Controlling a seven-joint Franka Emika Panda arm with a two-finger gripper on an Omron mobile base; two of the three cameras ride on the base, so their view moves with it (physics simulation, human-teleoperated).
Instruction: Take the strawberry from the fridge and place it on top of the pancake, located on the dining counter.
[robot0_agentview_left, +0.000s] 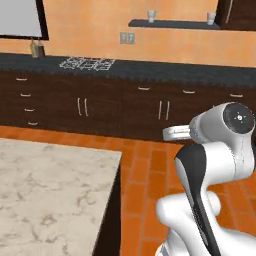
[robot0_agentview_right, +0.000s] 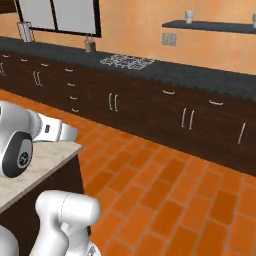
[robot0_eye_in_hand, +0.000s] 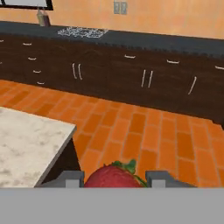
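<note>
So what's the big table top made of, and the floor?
The dining counter looks like polished beige marble, going by its grey veins. The floor looks like orange clay tile, laid in brick-like rows with paler joints. Both are rendered, so that is only a guess.

The small dark-red strawberry with green leaves (robot0_eye_in_hand: 114, 176) is cut off below by the grey band, so only its top shows between the claw (robot0_eye_in_hand: 115, 178) tips. The beige marble-patterned table (robot0_agentview_left: 50, 190) runs off the left and bottom edges of the left base view.
</note>
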